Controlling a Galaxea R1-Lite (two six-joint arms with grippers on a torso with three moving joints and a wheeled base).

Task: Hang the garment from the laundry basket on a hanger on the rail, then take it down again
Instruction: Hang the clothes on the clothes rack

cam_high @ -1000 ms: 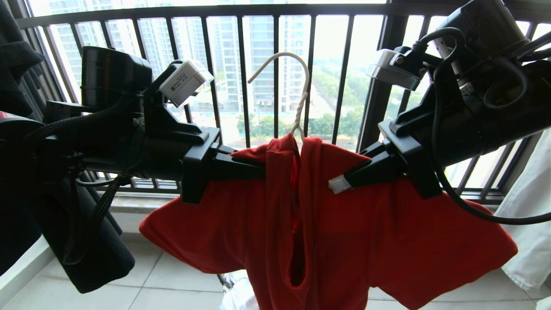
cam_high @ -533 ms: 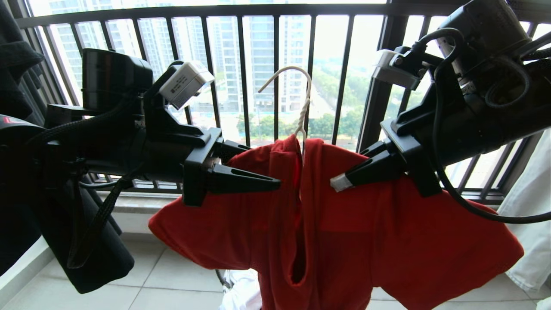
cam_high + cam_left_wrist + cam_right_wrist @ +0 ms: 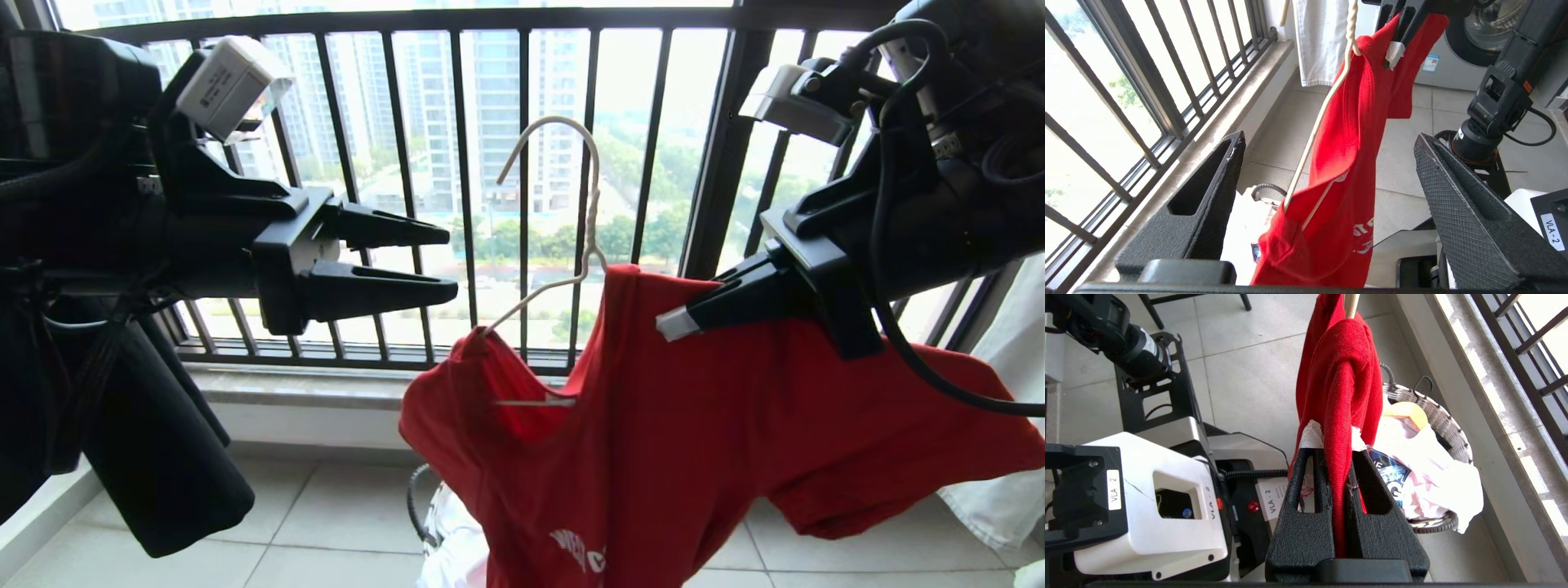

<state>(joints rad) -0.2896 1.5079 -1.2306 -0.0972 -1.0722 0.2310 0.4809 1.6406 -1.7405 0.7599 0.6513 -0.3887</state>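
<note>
A laundry balcony of a high-rise flat is shown; a dark barred window railing (image 3: pixel 522 188) is set above a stone sill (image 3: pixel 1241 102), and tall residential towers (image 3: pixel 498 106) and trees are seen far below through it; the floor (image 3: pixel 1241 379) is laid with pale tiles; a front-loading washing machine (image 3: pixel 1457 45) is stood against the wall, a woven laundry basket (image 3: pixel 1443 420) of clothes is placed by the sill, and white washing (image 3: pixel 1323 41) is hung nearby.

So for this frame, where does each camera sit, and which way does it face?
Head: high on the robot, facing the window railing; both arms show, left gripper open, right gripper clamping the red T-shirt.
Left wrist: behind its open fingers, looking along the balcony.
Right wrist: behind its fingers, looking down at the laundry basket.
All share the T-shirt and hanger.
</note>
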